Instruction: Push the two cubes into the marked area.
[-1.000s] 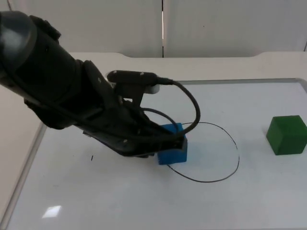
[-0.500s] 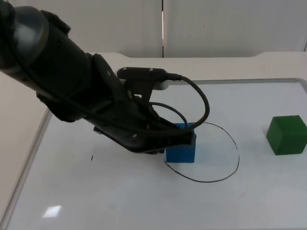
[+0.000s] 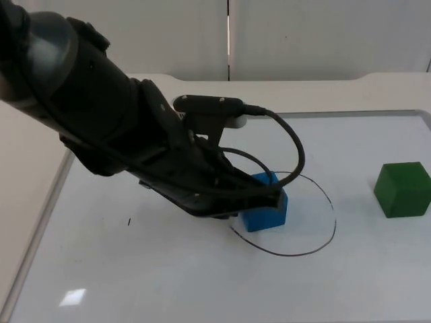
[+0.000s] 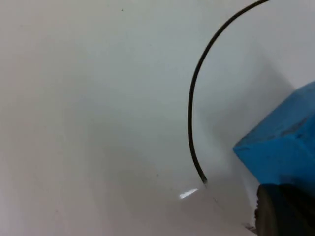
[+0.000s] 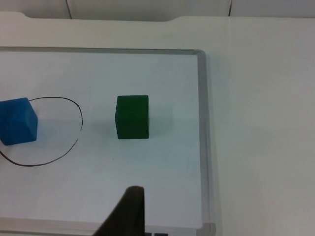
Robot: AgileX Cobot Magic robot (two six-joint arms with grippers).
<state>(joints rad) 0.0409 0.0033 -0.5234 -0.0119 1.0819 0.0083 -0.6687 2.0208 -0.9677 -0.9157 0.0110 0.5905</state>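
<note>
**Blue cube inside the drawn outline, green cube outside**

The white table (image 3: 168, 282) meets a grey partition wall. The left gripper (image 3: 273, 200) presses against the blue cube (image 3: 266, 208), which sits within the black-outlined marked area (image 3: 330, 202); whether its fingers are apart cannot be told. The green cube (image 3: 403, 189) lies well apart, outside the outline. The right gripper (image 5: 129, 212) waits above the table's edge.

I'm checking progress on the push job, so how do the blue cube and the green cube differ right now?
The blue cube sits inside the drawn outline, at its left edge; the green cube stands well outside it, to the right. The left gripper is pressed against the blue cube, while nothing touches the green cube. The blue cube sits turned askew; the green one looks squarer to the board's edge. Both are plain solid-coloured cubes resting flat on the whiteboard.
</note>
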